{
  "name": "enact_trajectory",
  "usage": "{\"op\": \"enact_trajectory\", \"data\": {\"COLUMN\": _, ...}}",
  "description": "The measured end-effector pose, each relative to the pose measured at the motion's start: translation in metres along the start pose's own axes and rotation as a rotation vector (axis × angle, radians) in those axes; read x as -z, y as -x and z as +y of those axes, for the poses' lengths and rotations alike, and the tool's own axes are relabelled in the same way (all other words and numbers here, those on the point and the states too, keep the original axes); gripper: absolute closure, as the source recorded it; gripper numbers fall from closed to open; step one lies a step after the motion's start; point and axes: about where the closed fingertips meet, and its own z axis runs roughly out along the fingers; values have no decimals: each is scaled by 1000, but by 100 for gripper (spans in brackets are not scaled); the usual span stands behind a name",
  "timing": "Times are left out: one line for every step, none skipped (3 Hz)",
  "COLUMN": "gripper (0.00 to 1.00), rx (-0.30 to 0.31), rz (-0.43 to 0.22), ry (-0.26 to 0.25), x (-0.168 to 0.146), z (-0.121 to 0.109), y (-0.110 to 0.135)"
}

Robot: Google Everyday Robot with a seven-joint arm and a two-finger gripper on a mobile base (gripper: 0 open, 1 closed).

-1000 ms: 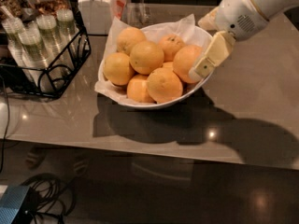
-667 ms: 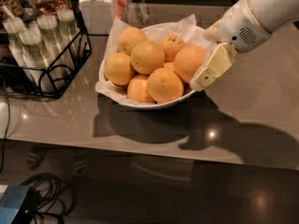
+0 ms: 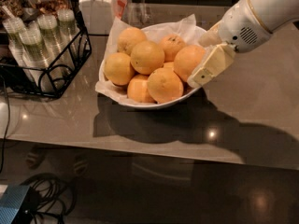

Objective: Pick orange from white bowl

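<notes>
Camera view shows a wide glossy white ceramic bowl (image 3: 140,104) lined with crumpled white paper (image 3: 184,27) standing on the grey, shiny stone bench (image 3: 243,120), near the middle of the frame. It holds a pile of oranges. The smooth, round, deep-orange orange (image 3: 187,60) lies at the 3 o'clock side of the pile, against the rim. A smaller orange with dark speckles (image 3: 172,45) sits just beside it at 11 o'clock, and a large front orange (image 3: 164,85) touches it at 7 o'clock. The robot's cream-and-white end effector (image 3: 210,65) reaches in from 2 o'clock. It is at the bowl's 3 o'clock rim, with its cream part lying against the right side of the deep-orange orange. It is mostly open, not yet gripping anything; whether it is closing, I cannot tell. At 9 o'clock from the bowl stands a black wire rack (image 3: 70,73) with stacks of clear plastic cups (image 3: 32,43). At 11 o'clock is a white lidded jar (image 3: 97,10).
</notes>
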Motion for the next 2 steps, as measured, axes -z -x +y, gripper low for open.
{"op": "enact_trajectory", "data": {"gripper": 42, "rx": 0, "rz": 0, "ry": 0, "x": 0, "z": 0, "y": 0}}
{"op": "enact_trajectory", "data": {"gripper": 47, "rx": -8, "rz": 5, "ry": 19, "x": -5, "z": -3, "y": 0}}
